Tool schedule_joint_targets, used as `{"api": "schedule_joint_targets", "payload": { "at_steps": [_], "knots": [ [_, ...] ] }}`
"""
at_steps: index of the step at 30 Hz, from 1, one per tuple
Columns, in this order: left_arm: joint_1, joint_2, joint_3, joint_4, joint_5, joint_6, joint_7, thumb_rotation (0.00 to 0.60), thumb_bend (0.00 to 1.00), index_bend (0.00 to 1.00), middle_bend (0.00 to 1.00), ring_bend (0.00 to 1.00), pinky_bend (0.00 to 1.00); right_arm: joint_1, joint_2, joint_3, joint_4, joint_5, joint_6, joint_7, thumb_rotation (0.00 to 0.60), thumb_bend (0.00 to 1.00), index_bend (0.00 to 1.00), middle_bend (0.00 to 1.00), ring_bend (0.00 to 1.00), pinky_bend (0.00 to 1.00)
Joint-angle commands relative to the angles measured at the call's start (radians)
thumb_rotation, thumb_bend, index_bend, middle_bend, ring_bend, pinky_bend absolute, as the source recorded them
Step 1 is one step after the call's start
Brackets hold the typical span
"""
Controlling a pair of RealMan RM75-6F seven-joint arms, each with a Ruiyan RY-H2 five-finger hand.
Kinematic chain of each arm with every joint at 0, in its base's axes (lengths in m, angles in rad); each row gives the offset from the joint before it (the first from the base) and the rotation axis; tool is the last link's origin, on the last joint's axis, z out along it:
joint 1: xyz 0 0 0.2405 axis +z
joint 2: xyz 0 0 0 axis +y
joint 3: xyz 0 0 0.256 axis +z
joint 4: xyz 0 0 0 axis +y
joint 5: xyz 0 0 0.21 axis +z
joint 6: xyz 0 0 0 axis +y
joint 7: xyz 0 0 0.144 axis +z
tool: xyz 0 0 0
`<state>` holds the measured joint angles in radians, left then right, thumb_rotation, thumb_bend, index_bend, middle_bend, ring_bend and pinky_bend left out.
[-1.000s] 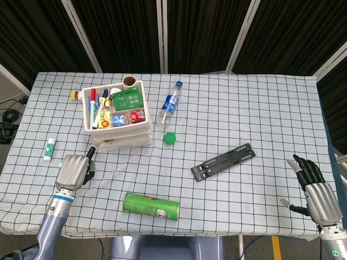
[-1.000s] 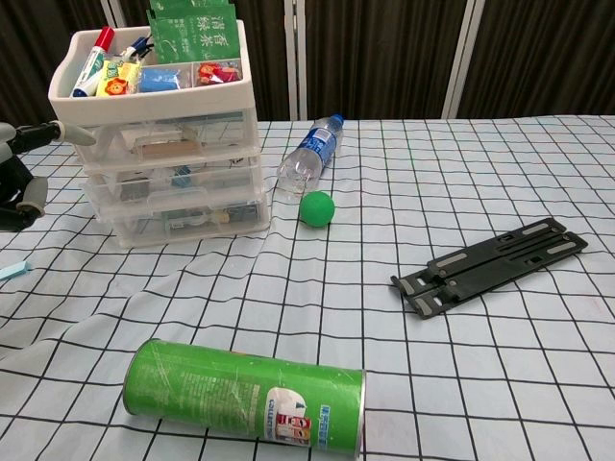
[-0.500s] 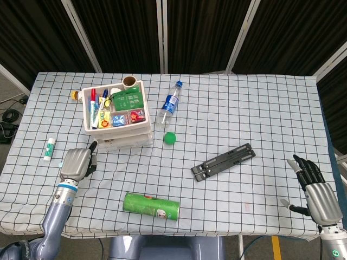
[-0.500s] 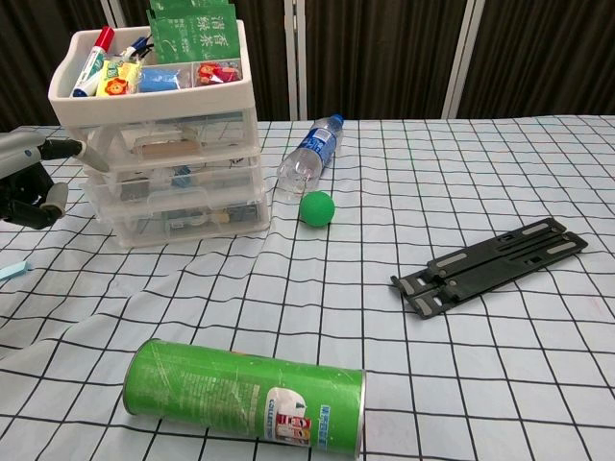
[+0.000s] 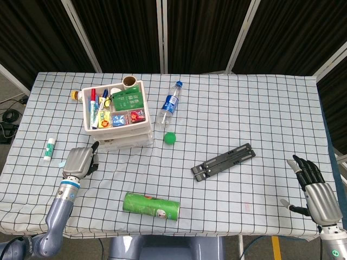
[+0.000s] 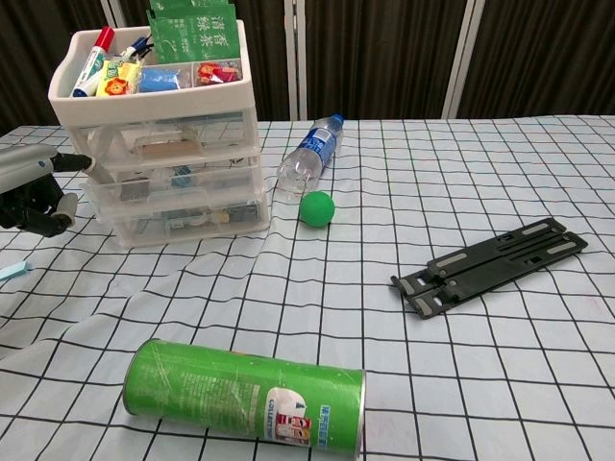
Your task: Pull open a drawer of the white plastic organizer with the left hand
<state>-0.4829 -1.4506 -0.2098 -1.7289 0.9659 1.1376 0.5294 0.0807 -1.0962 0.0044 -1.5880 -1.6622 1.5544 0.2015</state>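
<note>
The white plastic organizer [image 5: 120, 132] [image 6: 163, 163] stands at the table's back left, its top tray full of pens and packets, with three shut drawers below. My left hand [image 5: 80, 162] [image 6: 38, 187] hovers just in front and to the left of its lower corner, fingers curled, a fingertip reaching toward the middle drawer's left end; whether it touches cannot be told. It holds nothing. My right hand [image 5: 314, 189] hovers open above the table's front right edge, far from the organizer.
A green can [image 5: 150, 206] [image 6: 245, 389] lies on its side near the front. A water bottle [image 5: 168, 108] [image 6: 309, 156] and green ball [image 5: 170, 138] [image 6: 316, 208] lie right of the organizer. A black folded stand [image 5: 223, 161] [image 6: 490, 261] also lies there, and a glue stick [image 5: 50, 149] lies left of the organizer.
My left hand has moved forward and right, closing in on the organizer's lower left corner. The drawers stay shut and the right hand has not moved.
</note>
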Motion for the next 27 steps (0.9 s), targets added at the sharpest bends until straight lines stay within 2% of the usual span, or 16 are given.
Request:
{"api": "schedule_joint_targets", "payload": {
  "at_steps": [1,12,27],
  "knots": [
    [-0.004,0.000,0.005,0.001,-0.003,-0.003,-0.004,0.600,0.86,0.28,0.87,0.86,0.86,0.000,0.000,0.000,0.000,0.001,0.000,0.000,0.600,0.01,0.00,0.00,0.00,0.00],
    [-0.002,0.036,0.039,-0.040,0.027,-0.011,-0.042,0.600,0.86,0.36,0.87,0.86,0.86,-0.001,-0.002,-0.002,0.001,-0.005,0.002,-0.001,0.600,0.01,0.00,0.00,0.00,0.00],
    [0.023,0.103,0.121,-0.121,0.118,-0.003,-0.065,0.600,0.86,0.38,0.87,0.86,0.86,-0.001,-0.003,-0.004,0.001,-0.005,-0.001,-0.004,0.600,0.01,0.00,0.00,0.00,0.00]
  ]
}}
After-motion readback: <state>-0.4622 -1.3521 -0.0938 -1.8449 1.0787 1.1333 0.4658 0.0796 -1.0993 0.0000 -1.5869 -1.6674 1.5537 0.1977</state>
